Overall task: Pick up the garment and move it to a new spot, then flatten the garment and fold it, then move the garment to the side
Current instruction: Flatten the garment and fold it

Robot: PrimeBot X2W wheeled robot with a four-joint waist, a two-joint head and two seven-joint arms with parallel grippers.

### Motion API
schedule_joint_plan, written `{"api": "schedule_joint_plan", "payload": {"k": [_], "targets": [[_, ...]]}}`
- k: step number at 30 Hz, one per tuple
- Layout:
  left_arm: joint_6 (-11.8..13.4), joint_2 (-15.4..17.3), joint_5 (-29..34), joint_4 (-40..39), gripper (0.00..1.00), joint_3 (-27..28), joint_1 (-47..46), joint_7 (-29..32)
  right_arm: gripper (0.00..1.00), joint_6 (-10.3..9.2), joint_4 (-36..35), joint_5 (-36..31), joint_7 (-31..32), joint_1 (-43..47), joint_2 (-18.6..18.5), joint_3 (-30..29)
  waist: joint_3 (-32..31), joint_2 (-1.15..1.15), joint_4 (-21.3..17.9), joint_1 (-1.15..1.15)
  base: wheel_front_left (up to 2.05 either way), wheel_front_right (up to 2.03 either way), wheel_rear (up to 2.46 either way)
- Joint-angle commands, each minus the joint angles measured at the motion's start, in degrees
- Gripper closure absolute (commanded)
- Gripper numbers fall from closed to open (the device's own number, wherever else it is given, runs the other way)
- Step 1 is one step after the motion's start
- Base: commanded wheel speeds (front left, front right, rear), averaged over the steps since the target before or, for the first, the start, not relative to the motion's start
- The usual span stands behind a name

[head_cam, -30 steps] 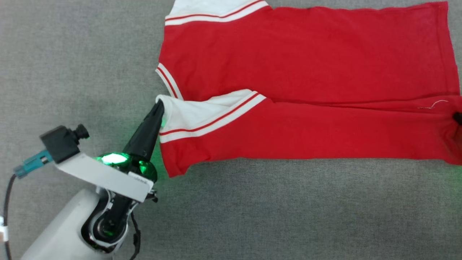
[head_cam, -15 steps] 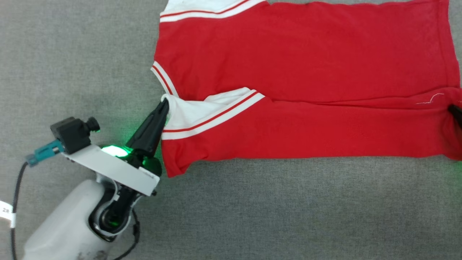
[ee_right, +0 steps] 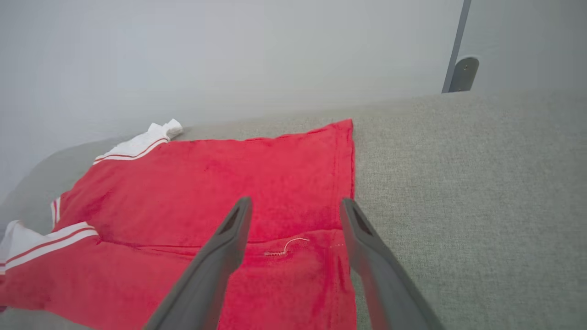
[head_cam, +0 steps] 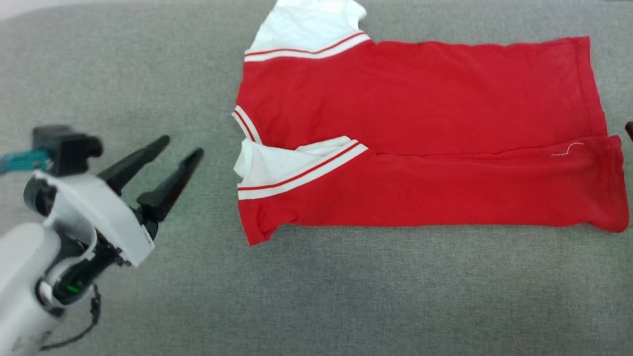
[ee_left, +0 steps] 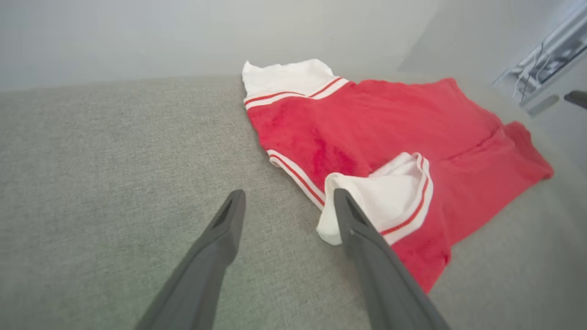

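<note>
The left gripper point(head_cam: 182, 147) hovers over the grey surface point(head_cam: 346, 296), its fingers spread wide and empty, near the folded-in white sleeve point(head_cam: 277, 163). The garment point(head_cam: 420, 123) lies flat on the middle of that surface, near side folded over. The right gripper point(ee_right: 297, 204), its fingers likewise parted and empty, hangs above the hem point(ee_right: 345, 183).

The garment point(head_cam: 420, 143) lies flat on the counter point(head_cam: 346, 296), from centre to right, with the collar end left and the hem point(head_cam: 591, 89) right. Its near long edge is folded over onto the body. 1 sleeve point(head_cam: 277, 165) rests on top at the near left; the other sleeve point(head_cam: 306, 24) projects at the far left. The left end effector point(head_cam: 182, 146) stands left of the garment, apart from it. The right end effector point(ee_right: 296, 201) sits over the hem end; it does not touch the cloth.
</note>
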Motion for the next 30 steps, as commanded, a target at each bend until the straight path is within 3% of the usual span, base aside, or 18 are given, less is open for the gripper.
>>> {"api": "schedule_joint_plan", "payload": {"k": [1,7,11,23,30], "targets": [[1.1,1.6,1.0,-1.9,0.00,-1.2,-2.6,4.8,0.00,-0.04,-0.9,-0.5,-0.3,0.1,-0.3,-0.3,-1.3,0.00,0.4,0.00,0.00,0.00,0.00],[4.4,4.1,-2.6,-6.0,0.00,-7.3,-7.9,28.0,0.00,-0.04,-2.3,-0.5,0.5,-1.5,-0.2,-0.6,-1.3,0.00,-0.1,0.00,0.00,0.00,0.00],[4.8,3.5,-6.2,-7.1,0.00,-8.6,-8.8,34.8,0.00,-0.04,-1.8,-0.2,1.2,-2.0,0.3,0.2,-0.6,0.00,-0.9,0.00,0.00,0.00,0.00],[5.3,0.1,-10.9,-4.0,0.00,-9.4,-9.0,39.0,0.00,-0.04,-0.5,1.1,-0.2,-3.6,0.8,1.1,2.5,0.00,-4.2,0.00,0.00,0.00,0.00],[3.6,-3.2,-12.2,1.2,0.00,-11.3,-8.2,40.5,0.00,-0.04,-0.7,1.4,0.3,-4.4,0.1,1.4,3.8,0.00,-5.5,0.00,0.00,0.00,0.00]]}}
